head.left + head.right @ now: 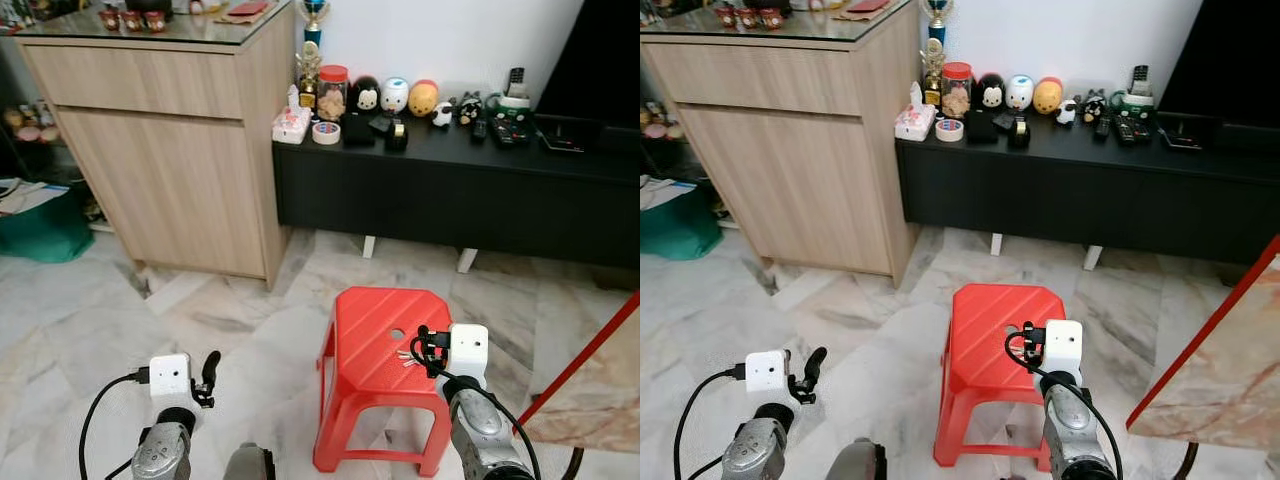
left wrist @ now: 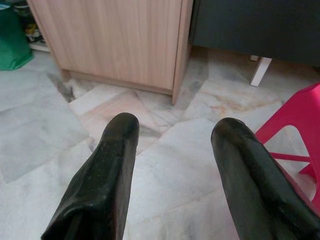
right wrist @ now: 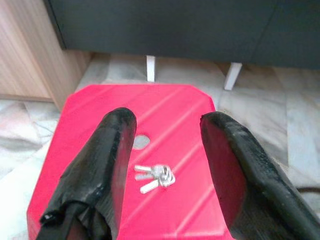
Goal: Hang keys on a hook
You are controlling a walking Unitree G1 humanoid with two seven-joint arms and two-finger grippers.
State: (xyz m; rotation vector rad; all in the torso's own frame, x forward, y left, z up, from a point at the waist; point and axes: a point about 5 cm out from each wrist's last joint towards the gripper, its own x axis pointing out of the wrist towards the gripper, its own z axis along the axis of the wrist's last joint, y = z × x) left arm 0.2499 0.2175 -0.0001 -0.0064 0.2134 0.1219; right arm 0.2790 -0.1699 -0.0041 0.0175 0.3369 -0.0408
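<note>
A small bunch of silver keys lies flat on the top of a red plastic stool, beside the round hole in its seat. My right gripper hovers just above the stool, open, with the keys on the seat below the gap between its black fingers and untouched. In the left eye view the keys peek out just left of the right wrist camera. My left gripper is open and holds nothing, high over the marble floor to the left of the stool.
A tall wooden cabinet stands at the back left. Next to it runs a low black console carrying figurines, a jar and tape. A green bin sits far left. A red-edged marble slab leans at right.
</note>
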